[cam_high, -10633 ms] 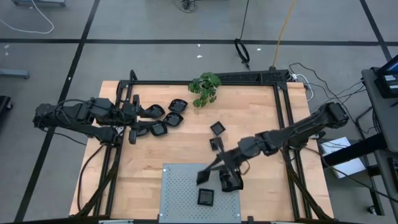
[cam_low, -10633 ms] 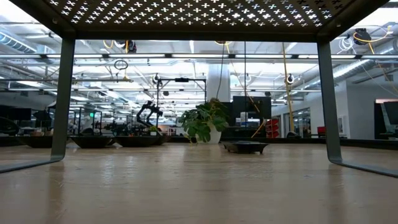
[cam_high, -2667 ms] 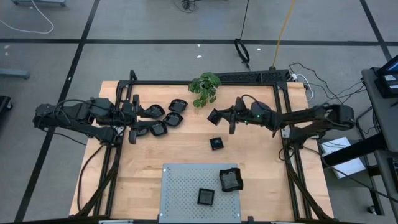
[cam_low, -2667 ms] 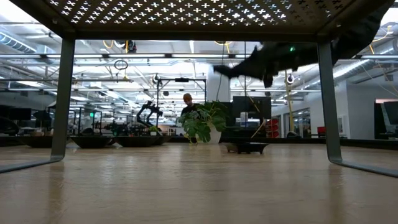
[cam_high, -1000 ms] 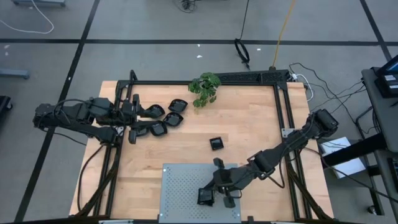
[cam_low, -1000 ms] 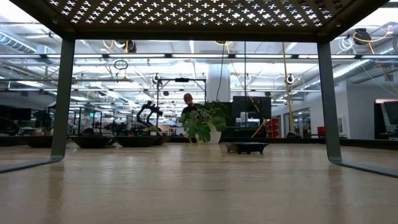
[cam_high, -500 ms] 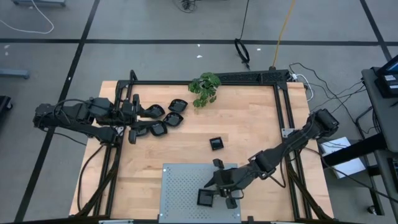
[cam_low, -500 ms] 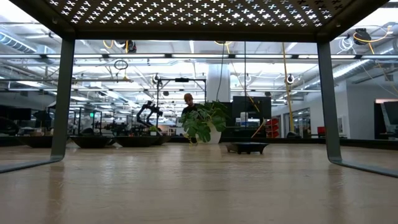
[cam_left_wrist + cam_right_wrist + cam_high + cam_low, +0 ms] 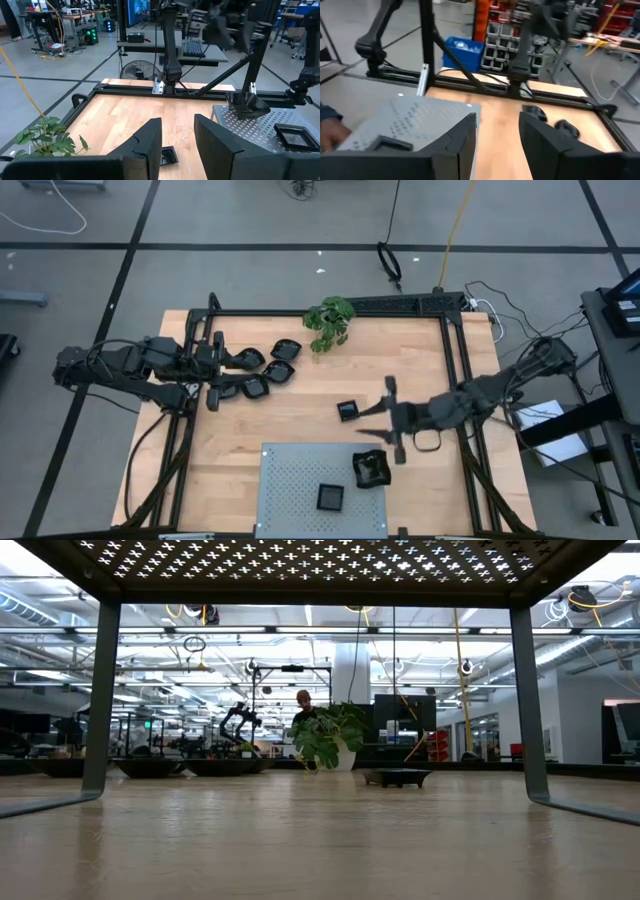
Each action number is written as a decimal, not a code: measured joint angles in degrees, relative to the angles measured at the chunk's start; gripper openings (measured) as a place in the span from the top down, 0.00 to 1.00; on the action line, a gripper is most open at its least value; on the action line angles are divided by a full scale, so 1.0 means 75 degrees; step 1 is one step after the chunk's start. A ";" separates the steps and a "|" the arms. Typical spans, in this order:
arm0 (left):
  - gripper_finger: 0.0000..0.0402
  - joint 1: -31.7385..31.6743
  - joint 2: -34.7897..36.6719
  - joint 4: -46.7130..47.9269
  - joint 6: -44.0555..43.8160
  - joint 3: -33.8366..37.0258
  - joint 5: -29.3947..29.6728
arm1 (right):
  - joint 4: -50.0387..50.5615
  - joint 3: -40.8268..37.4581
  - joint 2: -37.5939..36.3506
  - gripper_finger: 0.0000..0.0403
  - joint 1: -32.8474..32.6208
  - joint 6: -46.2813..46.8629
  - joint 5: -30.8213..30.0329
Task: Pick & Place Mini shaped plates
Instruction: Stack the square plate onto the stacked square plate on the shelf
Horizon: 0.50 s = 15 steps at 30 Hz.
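**A:** How far along was the job?

**B:** Two plates sat on the grey panel (image 9: 322,480): a small square plate (image 9: 330,497) near its front edge and a larger plate (image 9: 370,468) at its right side. One more square plate (image 9: 347,410) lay alone on the bare worktop (image 9: 420,360), between the plant (image 9: 330,322) and the panel. The rest, a cluster of plates (image 9: 262,370), were bunched at the left by the left arm. So most of the moving was left to do, as I judged it.

**A:** And the arms?

**B:** The right gripper (image 9: 384,426) hung above the worktop just beside the lone square plate, its fingers apart and empty. The left gripper (image 9: 224,366) waited over the cluster; its fingers (image 9: 148,145) showed a narrow gap with nothing between them.

**A:** What did the plates look like?

**B:** Small, glossy, black and shallow, with raised rims. The two square ones were plain enough; the ones in the cluster seemed rounder, though from above they were too small to be sure of each shape. From table height the lone plate (image 9: 397,777) showed as a low dark dish.
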<state>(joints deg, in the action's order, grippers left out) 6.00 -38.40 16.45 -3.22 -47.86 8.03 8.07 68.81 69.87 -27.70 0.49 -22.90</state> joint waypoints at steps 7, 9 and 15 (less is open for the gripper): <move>0.70 -0.0002 -0.0001 0.0001 0.0000 0.0000 0.0000 | -0.0032 -0.1549 -0.1169 0.62 0.0608 0.0061 -0.0897; 0.70 0.0000 -0.0001 0.0000 0.0000 0.0000 0.0003 | 0.0009 -0.2106 -0.1369 0.61 0.0786 0.0044 -0.1609; 0.70 0.0000 0.0001 0.0000 0.0000 0.0000 0.0003 | -0.0008 -0.3752 -0.1624 0.54 0.1587 0.0910 -0.2716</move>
<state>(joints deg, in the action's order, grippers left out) 6.00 -38.39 16.45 -3.22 -47.86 8.05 8.01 40.67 57.69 -15.80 7.31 -43.27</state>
